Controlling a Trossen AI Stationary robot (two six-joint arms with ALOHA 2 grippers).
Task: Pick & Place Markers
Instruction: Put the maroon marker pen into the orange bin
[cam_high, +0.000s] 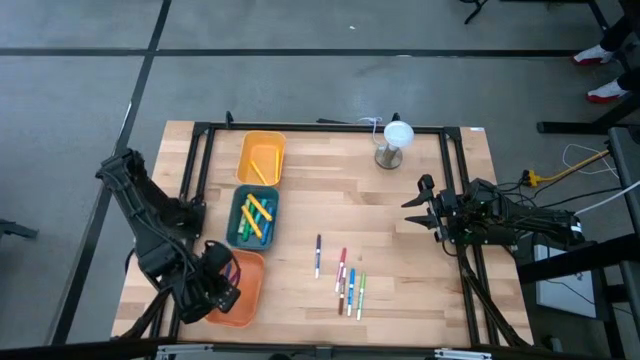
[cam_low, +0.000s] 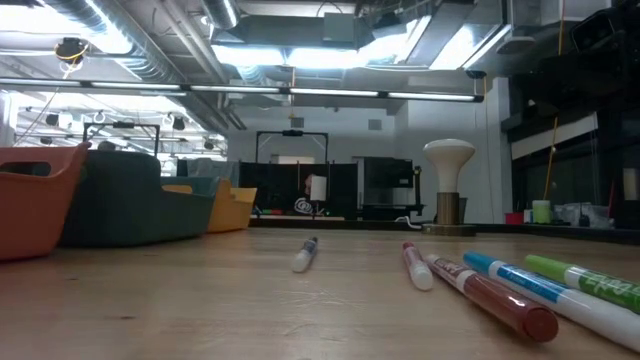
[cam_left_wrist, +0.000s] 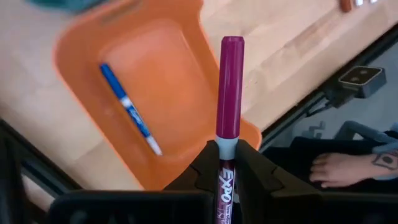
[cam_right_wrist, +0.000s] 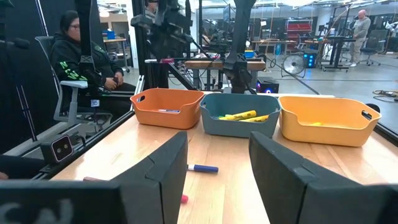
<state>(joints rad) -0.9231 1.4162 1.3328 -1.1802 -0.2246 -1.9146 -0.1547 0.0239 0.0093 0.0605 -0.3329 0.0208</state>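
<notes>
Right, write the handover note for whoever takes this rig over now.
Left end effector: shut on a purple marker, above the orange tray.
Right end effector: open, empty, waiting at the table's right side.
Done: one blue marker in the orange tray, yellow and green markers in the teal tray.
Left: drop the purple one, then sort the loose markers mid-table.

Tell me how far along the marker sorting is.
Done: markers already lie in the yellow tray, the teal tray and the orange tray. In hand: the left gripper holds a purple marker over the orange tray. Left: five loose markers on the wooden table; the right gripper waits open.
</notes>
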